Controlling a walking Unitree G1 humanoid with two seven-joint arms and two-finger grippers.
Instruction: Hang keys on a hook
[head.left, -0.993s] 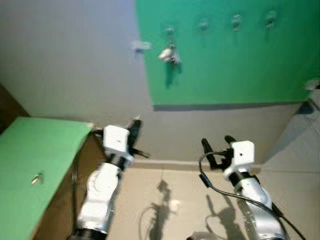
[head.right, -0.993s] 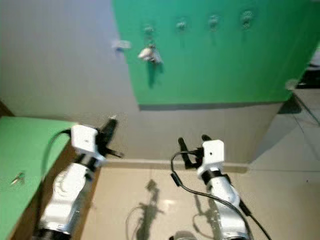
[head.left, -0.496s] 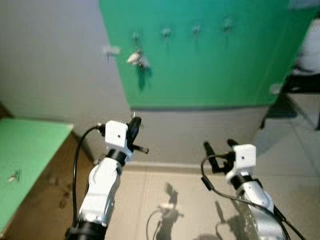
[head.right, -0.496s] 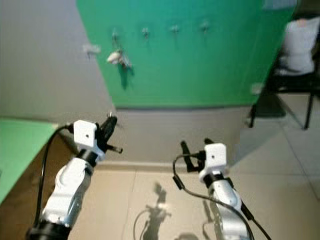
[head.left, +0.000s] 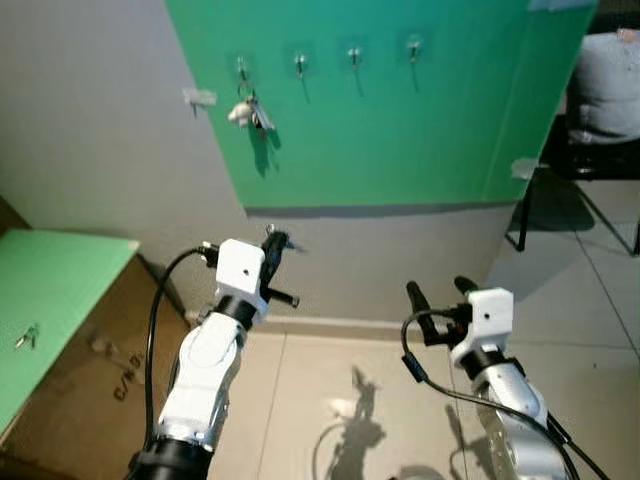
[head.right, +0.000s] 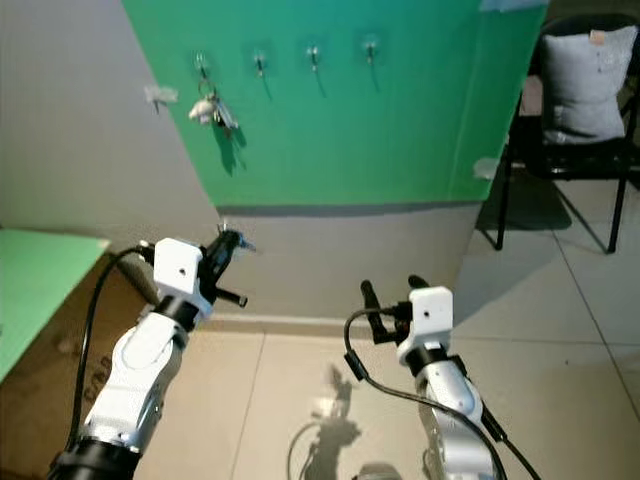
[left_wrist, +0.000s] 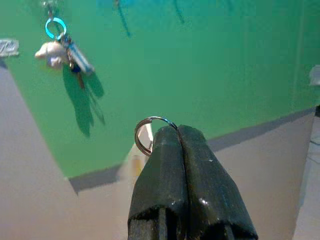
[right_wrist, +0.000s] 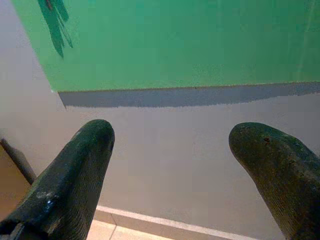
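To hang it well I must raise my left gripper (head.left: 277, 243), whose fingers (left_wrist: 192, 165) are pressed together on the thin silver key ring (left_wrist: 145, 134), up to a free small metal hook (head.left: 299, 64) on the green wall board (head.left: 420, 130), while my right gripper (head.left: 440, 293) waits wide open, holding nothing.
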